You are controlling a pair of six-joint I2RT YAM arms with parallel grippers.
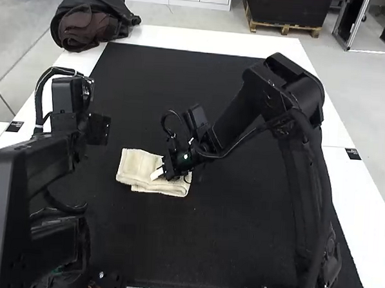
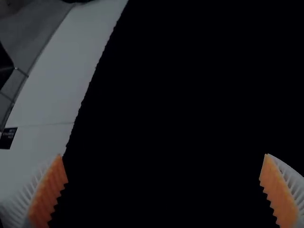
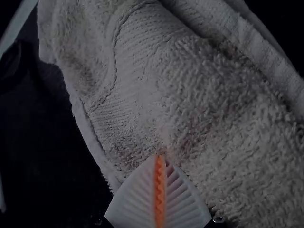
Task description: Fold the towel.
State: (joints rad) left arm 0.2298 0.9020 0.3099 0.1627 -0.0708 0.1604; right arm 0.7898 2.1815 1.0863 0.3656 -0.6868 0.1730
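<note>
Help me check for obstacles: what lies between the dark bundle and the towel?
In the high view, a strip of white tabletop lies beside the dark bundle, then bare black mat runs up to the towel.

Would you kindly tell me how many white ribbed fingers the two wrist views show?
4. Two belong to the left gripper, spread wide apart above the black mat; two belong to the right gripper, closed together at the towel.

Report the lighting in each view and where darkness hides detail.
High view: bright, the table's white edge nearly washed out, the black mat showing little texture. Left wrist view: dim, mat almost solid black, orange pads readable. Right wrist view: dim, but the towel's pile shows.
</note>
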